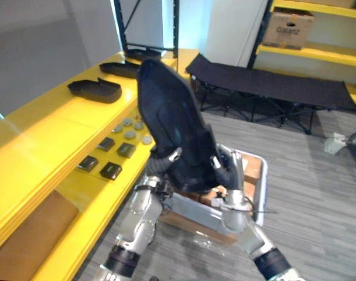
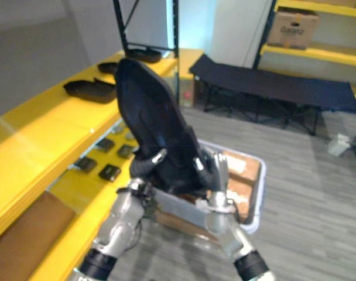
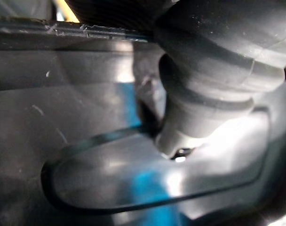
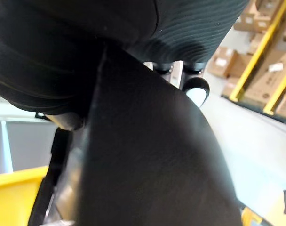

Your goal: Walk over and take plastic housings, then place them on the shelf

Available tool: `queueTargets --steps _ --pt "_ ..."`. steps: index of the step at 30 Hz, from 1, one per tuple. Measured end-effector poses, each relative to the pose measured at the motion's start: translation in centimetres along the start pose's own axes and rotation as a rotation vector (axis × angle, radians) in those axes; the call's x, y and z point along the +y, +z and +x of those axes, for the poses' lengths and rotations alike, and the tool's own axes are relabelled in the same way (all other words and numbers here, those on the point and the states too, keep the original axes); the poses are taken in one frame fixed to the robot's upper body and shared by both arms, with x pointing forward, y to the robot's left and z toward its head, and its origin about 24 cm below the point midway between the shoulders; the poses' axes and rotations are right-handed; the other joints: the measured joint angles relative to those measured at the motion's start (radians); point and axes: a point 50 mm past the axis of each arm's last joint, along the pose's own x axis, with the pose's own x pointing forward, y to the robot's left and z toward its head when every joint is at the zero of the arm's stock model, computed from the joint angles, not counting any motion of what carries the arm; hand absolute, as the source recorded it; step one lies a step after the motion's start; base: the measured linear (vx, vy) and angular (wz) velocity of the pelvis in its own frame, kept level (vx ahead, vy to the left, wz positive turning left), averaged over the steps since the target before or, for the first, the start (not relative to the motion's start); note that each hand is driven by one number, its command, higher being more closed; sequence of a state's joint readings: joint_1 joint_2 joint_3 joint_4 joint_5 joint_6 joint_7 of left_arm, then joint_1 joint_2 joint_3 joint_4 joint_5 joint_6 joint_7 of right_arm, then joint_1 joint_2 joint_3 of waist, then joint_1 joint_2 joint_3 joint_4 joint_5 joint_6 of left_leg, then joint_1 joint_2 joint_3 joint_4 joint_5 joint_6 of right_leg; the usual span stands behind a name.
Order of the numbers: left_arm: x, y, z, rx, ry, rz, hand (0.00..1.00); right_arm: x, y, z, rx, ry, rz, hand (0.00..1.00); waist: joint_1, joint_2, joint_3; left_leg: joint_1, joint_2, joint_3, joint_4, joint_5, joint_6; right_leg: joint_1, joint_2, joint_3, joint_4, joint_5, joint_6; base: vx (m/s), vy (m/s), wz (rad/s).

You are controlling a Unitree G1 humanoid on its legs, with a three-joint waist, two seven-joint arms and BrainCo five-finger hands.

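A storeroom with a grey plank floor [image 1: 318, 193] is seen, and a long yellow shelf [image 1: 43, 134] runs along the robot's left. A black folding cot [image 1: 271, 82] and a cardboard box [image 1: 288, 28] on a yellow rack are set at the back. Three black housings [image 1: 95, 89] are already laid on the shelf's top level, well apart from the hands. Small dark blocks [image 1: 110, 171] are lined up on the lower level.

A large black plastic housing [image 1: 172, 123] is held up between both hands, tilted with its narrow end towards the shelf, above a pale bin [image 1: 261, 175]. The left hand [image 1: 161, 164] is clamped on its lower left edge, with a silver finger laid over the face. The right hand [image 1: 233, 172] is closed on the lower right edge, its fingers [image 4: 178, 70] hooked over the rim.

The taking is judged done, and the carry to the shelf is in hand. For the next move, the housing would have to be swung left, lowered flat onto a bare stretch of the top level near the other three, and let go only once it is resting there.
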State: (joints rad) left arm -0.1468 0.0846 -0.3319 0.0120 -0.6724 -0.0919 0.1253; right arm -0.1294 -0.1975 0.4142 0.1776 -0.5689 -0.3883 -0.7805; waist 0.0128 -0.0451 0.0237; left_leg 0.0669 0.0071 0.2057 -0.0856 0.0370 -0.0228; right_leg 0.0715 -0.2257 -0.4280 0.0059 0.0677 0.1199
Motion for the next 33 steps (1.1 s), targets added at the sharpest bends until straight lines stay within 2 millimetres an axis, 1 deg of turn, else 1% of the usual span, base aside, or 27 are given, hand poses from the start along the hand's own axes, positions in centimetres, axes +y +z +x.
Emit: queueTargets --steps 3,6,8,9,11,12,13,14,15,17,18,19,20,21,22,23,24,25,26,27,29,30,31,32,33 --pt "0.8 -0.3 -0.7 -0.008 0.021 -0.026 1.0 0.4 0.2 -0.1 0.018 0.07 0.084 0.0 -0.001 0.003 -0.002 0.0 0.0 0.004 0.0 0.0 0.0 -0.003 0.0 0.007 -0.001 -0.001 -0.001 0.0 0.001 -0.05" --pt "1.4 -0.1 -1.6 -0.067 0.054 -0.028 1.0 0.8 0.8 0.0 0.02 0.147 0.187 0.0 0.003 0.0 -0.004 -0.006 -0.002 0.014 -0.001 0.0 0.0 -0.016 -0.001 0.017 0.0 -0.001 -0.003 -0.01 0.013 -0.08" --pt "0.8 0.7 -1.8 -0.162 0.071 0.049 1.0 0.4 1.7 0.7 0.031 0.164 0.324 0.0 0.005 -0.008 -0.007 -0.021 -0.002 0.021 0.0 0.001 0.002 -0.035 -0.002 0.02 0.001 0.003 -0.003 -0.01 0.016 -0.05" --pt "0.6 1.2 -1.8 -0.193 0.075 0.075 1.0 0.3 2.0 0.9 0.026 0.165 0.362 0.0 0.005 -0.011 -0.006 -0.023 -0.002 0.023 0.0 0.001 0.002 -0.037 -0.002 0.022 0.001 0.005 -0.003 0.0 0.012 -0.06" --pt "-0.6 3.0 -2.2 -0.362 0.12 0.253 1.0 -0.6 3.4 1.6 -0.003 0.141 0.531 0.0 0.003 -0.025 -0.006 -0.017 -0.002 0.03 0.0 0.001 0.002 -0.038 -0.002 0.03 0.004 0.014 0.001 0.01 0.01 -0.09" --pt "-0.9 3.5 -2.3 -0.413 0.14 0.302 1.0 -0.9 3.7 1.9 -0.014 0.13 0.577 0.0 0.002 -0.03 -0.007 -0.016 -0.002 0.034 0.0 0.0 0.002 -0.039 -0.001 0.034 0.005 0.015 0.001 0.02 0.014 -0.17" --pt "-1.6 4.3 -2.6 -0.504 0.17 0.368 1.0 -1.6 4.5 2.3 -0.046 0.108 0.654 0.0 0.003 -0.038 -0.006 -0.013 -0.001 0.05 0.001 -0.001 0.002 -0.046 -0.001 0.046 0.009 0.016 0.0 0.01 0.015 -0.19" --pt "-2.0 4.6 -2.7 -0.541 0.185 0.393 1.0 -1.9 4.8 2.5 -0.068 0.095 0.685 0.0 0.003 -0.041 -0.007 -0.013 -0.001 0.055 0.001 -0.002 0.002 -0.05 -0.001 0.051 0.012 0.017 -0.001 -0.01 0.024 -0.31" --pt "-2.5 5.1 -2.6 -0.625 0.239 0.476 1.0 -3.1 5.6 2.9 -0.128 0.064 0.761 0.0 0.001 -0.047 -0.005 -0.007 -0.001 0.071 0.0 -0.006 0.005 -0.059 -0.001 0.071 0.019 0.019 -0.004 -0.02 0.021 -0.31" --pt "-2.1 5.1 -2.5 -0.655 0.305 0.528 1.0 -3.9 6.1 3.0 -0.168 0.027 0.791 0.0 -0.002 -0.048 -0.004 0.005 0.001 0.085 -0.001 -0.017 0.002 -0.059 0.0 0.086 0.021 0.02 -0.005 -0.03 0.018 -0.38" --pt "-0.4 5.1 -2.4 -0.663 0.427 0.592 1.0 -6.1 6.6 3.2 -0.24 -0.108 0.774 0.0 -0.01 -0.045 -0.002 0.021 0.002 0.109 -0.002 -0.027 -0.001 -0.059 0.002 0.105 0.025 0.013 -0.013 -0.03 0.013 -0.4" --pt "0.5 5.0 -2.4 -0.655 0.479 0.618 1.0 -7.1 6.8 3.1 -0.264 -0.167 0.75 0.0 -0.019 -0.045 -0.002 0.024 0.002 0.113 -0.002 -0.03 0.002 -0.06 0.002 0.11 0.026 0.01 -0.017 -0.04 0.014 -0.34" --pt "1.9 5.0 -2.5 -0.639 0.552 0.647 1.0 -8.8 6.6 3.1 -0.287 -0.251 0.711 0.0 -0.03 -0.045 -0.002 0.026 0.002 0.119 -0.003 -0.032 0.005 -0.062 0.002 0.114 0.029 0.006 -0.02 -0.04 0.007 -0.34" --pt "4.3 5.1 -3.0 -0.615 0.668 0.717 1.0 -11.7 5.1 2.4 -0.268 -0.374 0.613 0.0 -0.039 -0.05 0.001 0.035 0.005 0.139 -0.003 -0.033 0.003 -0.07 0.006 0.136 0.034 0.005 -0.019 -0.04 0.003 -0.3" --pt "5.0 5.2 -3.3 -0.604 0.702 0.727 1.0 -12.5 4.4 1.9 -0.237 -0.406 0.585 0.0 -0.046 -0.052 0.003 0.035 0.006 0.141 -0.004 -0.033 0.002 -0.071 0.007 0.137 0.033 0.005 -0.019 -0.02 -0.002 -0.25" --pt "5.7 5.3 -3.8 -0.6 0.754 0.73 1.0 -13.5 3.3 1.0 -0.179 -0.45 0.564 0.0 -0.056 -0.054 0.004 0.035 0.006 0.141 -0.004 -0.031 -0.002 -0.071 0.007 0.136 0.033 0.005 -0.019 0.0 -0.009 -0.03" --pt "6.1 5.3 -4.1 -0.598 0.782 0.731 1.0 -14.0 2.5 0.3 -0.133 -0.469 0.558 0.0 -0.061 -0.055 0.004 0.035 0.006 0.143 -0.004 -0.03 -0.004 -0.072 0.008 0.137 0.032 0.005 -0.019 0.01 -0.006 -0.04" --pt "6.9 5.3 -4.7 -0.594 0.831 0.739 1.0 -14.7 0.8 -1.3 -0.03 -0.492 0.565 0.0 -0.072 -0.055 0.004 0.036 0.008 0.152 -0.004 -0.032 -0.006 -0.072 0.01 0.141 0.029 0.005 -0.019 0.03 -0.007 -0.13" --pt "7.4 5.3 -5.3 -0.59 0.868 0.747 1.0 -15.0 -1.0 -3.1 0.077 -0.513 0.601 0.0 -0.079 -0.054 0.004 0.037 0.011 0.16 -0.004 -0.033 -0.008 -0.073 0.015 0.149 0.024 0.006 -0.019 0.03 -0.007 -0.15" --pt "7.7 5.2 -5.6 -0.589 0.886 0.76 1.0 -15.0 -1.9 -4.1 0.137 -0.525 0.617 0.0 -0.081 -0.054 0.005 0.037 0.013 0.162 -0.004 -0.034 -0.01 -0.073 0.017 0.152 0.02 0.007 -0.018 0.04 -0.015 -0.15" --pt "8.3 4.9 -6.6 -0.568 0.918 0.799 1.0 -14.7 -4.9 -8.8 0.386 -0.584 0.642 0.0 -0.085 -0.051 0.005 0.035 0.019 0.165 -0.004 -0.036 -0.013 -0.072 0.025 0.154 0.01 0.008 -0.017 0.04 -0.026 -0.07" --pt "8.5 4.8 -6.8 -0.561 0.925 0.802 1.0 -14.5 -5.5 -9.9 0.446 -0.591 0.637 0.0 -0.085 -0.049 0.005 0.035 0.019 0.165 -0.004 -0.037 -0.014 -0.071 0.028 0.154 0.006 0.008 -0.017 0.05 -0.028 -0.05" --pt "8.8 4.6 -7.3 -0.546 0.943 0.81 1.0 -14.2 -6.5 -12.1 0.554 -0.606 0.631 0.0 -0.086 -0.043 0.004 0.034 0.022 0.165 -0.004 -0.038 -0.016 -0.07 0.031 0.155 -0.002 0.01 -0.016 0.06 -0.028 -0.07" --pt "9.2 4.4 -7.9 -0.531 0.958 0.817 1.0 -13.9 -7.2 -13.9 0.641 -0.615 0.625 0.0 -0.089 -0.037 0.004 0.034 0.025 0.166 -0.003 -0.04 -0.019 -0.07 0.034 0.156 -0.005 0.012 -0.013 0.06 -0.028 -0.06" --pt "9.4 4.3 -8.2 -0.523 0.966 0.819 1.0 -13.7 -7.5 -14.7 0.685 -0.62 0.62 0.0 -0.091 -0.034 0.003 0.033 0.026 0.166 -0.003 -0.041 -0.02 -0.07 0.036 0.156 -0.008 0.013 -0.012 0.07 -0.035 -0.03"
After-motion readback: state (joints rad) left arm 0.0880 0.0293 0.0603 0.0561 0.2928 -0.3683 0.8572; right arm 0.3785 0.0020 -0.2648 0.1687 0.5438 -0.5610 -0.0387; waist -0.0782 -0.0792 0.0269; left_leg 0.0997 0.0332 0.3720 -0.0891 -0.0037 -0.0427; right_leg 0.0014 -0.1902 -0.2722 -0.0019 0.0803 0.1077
